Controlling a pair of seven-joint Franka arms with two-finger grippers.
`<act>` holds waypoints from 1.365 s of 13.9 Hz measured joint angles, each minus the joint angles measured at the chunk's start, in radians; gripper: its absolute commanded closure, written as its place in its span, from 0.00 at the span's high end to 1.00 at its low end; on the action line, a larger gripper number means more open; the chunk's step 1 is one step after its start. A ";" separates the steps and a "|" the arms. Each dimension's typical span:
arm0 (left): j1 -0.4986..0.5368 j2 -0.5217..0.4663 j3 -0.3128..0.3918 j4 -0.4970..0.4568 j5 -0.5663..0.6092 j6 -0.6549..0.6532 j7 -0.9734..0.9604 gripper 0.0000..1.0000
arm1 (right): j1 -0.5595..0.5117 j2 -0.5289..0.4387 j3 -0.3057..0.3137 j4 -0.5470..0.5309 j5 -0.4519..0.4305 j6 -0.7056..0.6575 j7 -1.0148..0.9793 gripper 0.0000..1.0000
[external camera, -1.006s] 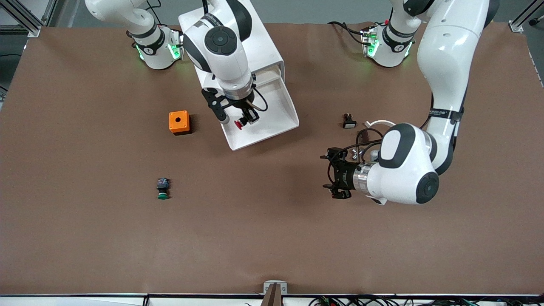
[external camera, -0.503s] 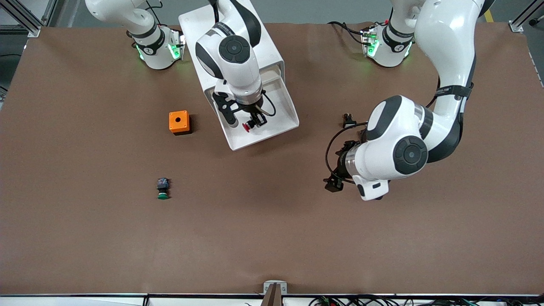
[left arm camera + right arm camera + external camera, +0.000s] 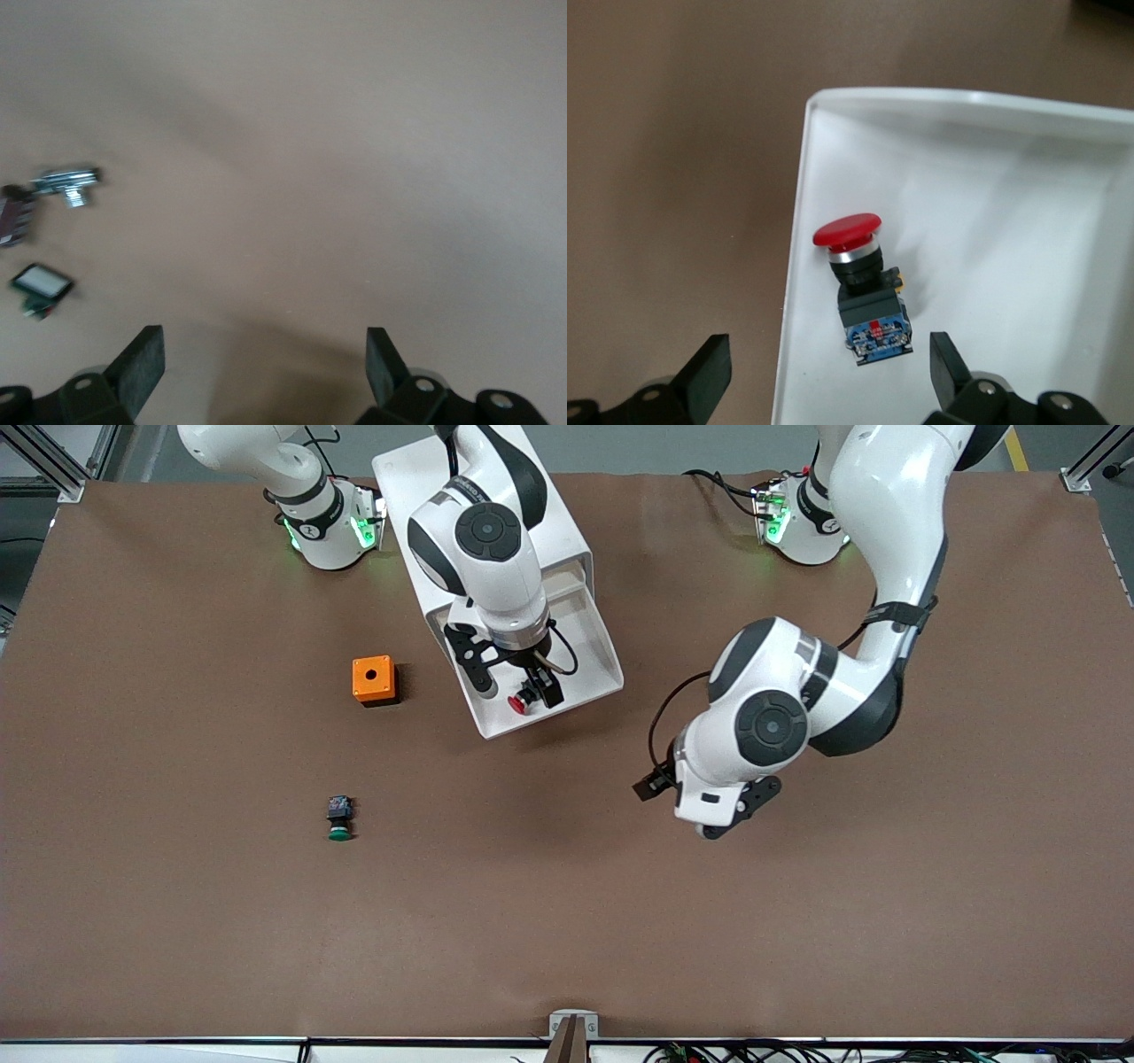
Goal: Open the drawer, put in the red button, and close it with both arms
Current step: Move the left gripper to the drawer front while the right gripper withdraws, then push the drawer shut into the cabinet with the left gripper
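Observation:
The red button lies on its side in the open white drawer, close to the drawer's front rim. In the front view the red button shows in the pulled-out drawer of the white cabinet. My right gripper hangs just over the button, open and empty; in its wrist view the right gripper has its jaws wide apart above the button's black body. My left gripper is over bare table toward the left arm's end, and in its wrist view the left gripper is open and empty.
An orange box with a hole sits beside the drawer toward the right arm's end. A green-capped button lies nearer the front camera. Small loose parts and a small white-faced part lie on the table near the left gripper.
The right gripper carried the red button over the drawer and let it go; it now lies in the drawer. The left arm turned its wrist, with its gripper staying almost in place.

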 measured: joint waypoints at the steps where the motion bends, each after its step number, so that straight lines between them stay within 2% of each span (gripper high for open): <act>1: -0.018 0.005 -0.001 -0.023 0.000 0.058 0.003 1.00 | -0.013 0.000 -0.003 0.022 0.000 -0.040 -0.054 1.00; 4: -0.080 0.029 -0.005 -0.071 0.001 0.170 0.006 1.00 | -0.102 -0.001 -0.012 0.101 -0.001 -0.203 -0.354 1.00; 8: -0.159 0.054 -0.008 -0.086 -0.001 0.184 0.005 1.00 | -0.303 -0.019 -0.021 0.133 -0.002 -0.343 -0.843 1.00; 12: -0.216 0.056 -0.015 -0.129 -0.045 0.184 0.000 1.00 | -0.522 -0.088 -0.026 0.139 -0.006 -0.463 -1.310 1.00; 15: -0.254 0.056 -0.015 -0.149 -0.137 0.185 -0.011 1.00 | -0.696 -0.135 -0.028 0.139 -0.007 -0.536 -1.619 1.00; 19: -0.336 0.055 -0.018 -0.157 -0.152 0.185 -0.136 1.00 | -0.858 -0.158 -0.029 0.139 -0.007 -0.555 -1.885 1.00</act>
